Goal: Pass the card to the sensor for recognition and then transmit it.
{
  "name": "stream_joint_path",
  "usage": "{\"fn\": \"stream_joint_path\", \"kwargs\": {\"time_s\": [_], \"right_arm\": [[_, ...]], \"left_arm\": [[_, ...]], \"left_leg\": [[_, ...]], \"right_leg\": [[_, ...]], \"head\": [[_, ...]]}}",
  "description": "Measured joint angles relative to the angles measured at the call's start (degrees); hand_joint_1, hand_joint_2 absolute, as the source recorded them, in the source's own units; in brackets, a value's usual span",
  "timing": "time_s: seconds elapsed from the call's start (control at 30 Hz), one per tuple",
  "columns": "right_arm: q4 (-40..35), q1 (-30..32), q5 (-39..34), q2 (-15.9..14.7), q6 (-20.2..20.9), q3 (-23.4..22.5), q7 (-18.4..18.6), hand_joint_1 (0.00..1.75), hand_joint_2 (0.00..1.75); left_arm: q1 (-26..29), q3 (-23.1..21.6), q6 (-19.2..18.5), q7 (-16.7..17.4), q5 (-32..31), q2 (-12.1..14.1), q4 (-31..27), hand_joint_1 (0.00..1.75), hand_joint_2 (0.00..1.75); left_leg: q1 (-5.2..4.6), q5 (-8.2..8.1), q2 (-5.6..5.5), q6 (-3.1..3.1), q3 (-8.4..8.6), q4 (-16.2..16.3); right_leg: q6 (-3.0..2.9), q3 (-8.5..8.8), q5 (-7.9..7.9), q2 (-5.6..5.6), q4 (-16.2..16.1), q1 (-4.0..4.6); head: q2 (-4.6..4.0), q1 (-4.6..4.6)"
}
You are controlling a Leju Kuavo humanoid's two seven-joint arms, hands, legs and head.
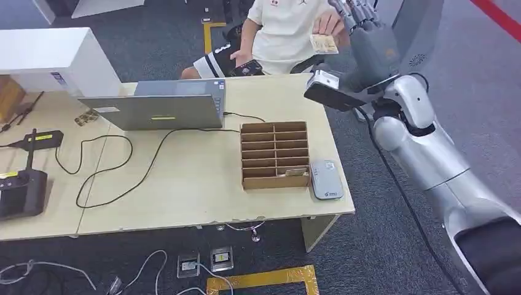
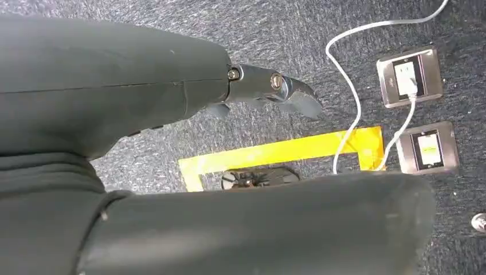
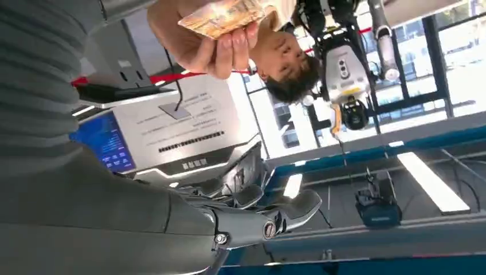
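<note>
A seated person in a white shirt pinches the tan card (image 1: 324, 43) in one hand (image 1: 329, 24) beyond the table's far edge. In the right wrist view the card (image 3: 220, 14) is likewise between that person's fingers (image 3: 212, 48). My right hand (image 1: 368, 34) is raised just beside the card, and its fingers (image 3: 258, 215) are apart with nothing in them. The grey card sensor (image 1: 325, 179) lies on the table's right front corner. My left hand (image 2: 252, 86) hangs over the carpet, fingers extended and holding nothing.
A cardboard slotted organiser (image 1: 274, 155) stands next to the sensor, with a grey laptop (image 1: 160, 107) behind it and cables across the wooden table (image 1: 184, 196). Black devices (image 1: 21, 190) sit at the left. Floor sockets (image 2: 410, 77) and yellow tape (image 2: 275, 152) lie below.
</note>
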Motion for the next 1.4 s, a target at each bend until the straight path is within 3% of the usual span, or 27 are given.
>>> {"fn": "stream_joint_path", "kwargs": {"time_s": [0.2, 0.37, 0.77, 0.8, 0.83, 1.4], "right_arm": [[5.0, 0.0, 3.2, -0.3, 0.8, 0.6, 2.5, 0.00, 1.75], [11.1, -0.6, 3.5, -0.4, 0.4, 0.7, 1.6, 0.00, 1.75], [17.5, -1.6, 3.3, -0.3, -0.1, 1.9, 1.0, 0.00, 1.75], [17.8, -1.7, 3.3, -0.2, -0.1, 2.0, 1.0, 0.16, 1.75], [18.1, -1.8, 3.2, -0.2, -0.1, 2.0, 0.8, 1.75, 1.75], [20.5, -2.9, 0.0, 0.1, -1.1, 2.1, -0.7, 1.75, 1.75]], "left_arm": [[-0.2, -1.2, 0.0, 1.0, 0.1, 0.0, 0.0, 0.00, 0.00], [-0.4, -1.8, 0.0, 1.4, 0.7, 0.0, 0.0, 0.00, 0.00], [-0.4, -2.8, 0.0, 1.4, 1.3, 0.0, 0.0, 0.00, 0.00], [-0.4, -2.8, 0.0, 1.4, 1.3, 0.0, 0.0, 0.00, 0.00], [-0.4, -2.8, 0.0, 1.4, 1.3, 0.0, 0.0, 0.00, 0.00], [-0.9, -4.4, 0.0, 1.3, 2.3, -0.1, 0.0, 0.00, 0.00]], "left_leg": [[0.00, 0.00, 0.02, 0.00, -0.01, 0.0], [-0.01, 0.00, 0.03, 0.00, 0.00, 0.0], [0.00, 0.00, 0.04, 0.00, -0.01, 0.0], [0.00, 0.00, 0.04, 0.00, -0.02, 0.0], [0.00, 0.00, 0.04, 0.00, -0.01, 0.0], [0.00, 0.00, 0.04, 0.00, -0.01, 0.0]], "right_leg": [[0.00, 0.00, 0.00, -0.01, 0.0, 0.00], [0.00, 0.01, 0.01, 0.01, 0.0, -0.01], [0.00, -0.01, 0.00, 0.07, 0.0, 0.01], [0.00, -0.01, 0.00, 0.07, 0.0, 0.01], [0.00, 0.00, 0.00, 0.06, 0.0, 0.01], [-0.01, 0.00, 0.01, 0.07, 0.0, 0.00]], "head": [[0.00, 0.00], [0.00, 0.02], [0.00, -0.02], [0.00, 0.00], [0.00, 0.02], [0.00, 0.00]]}}
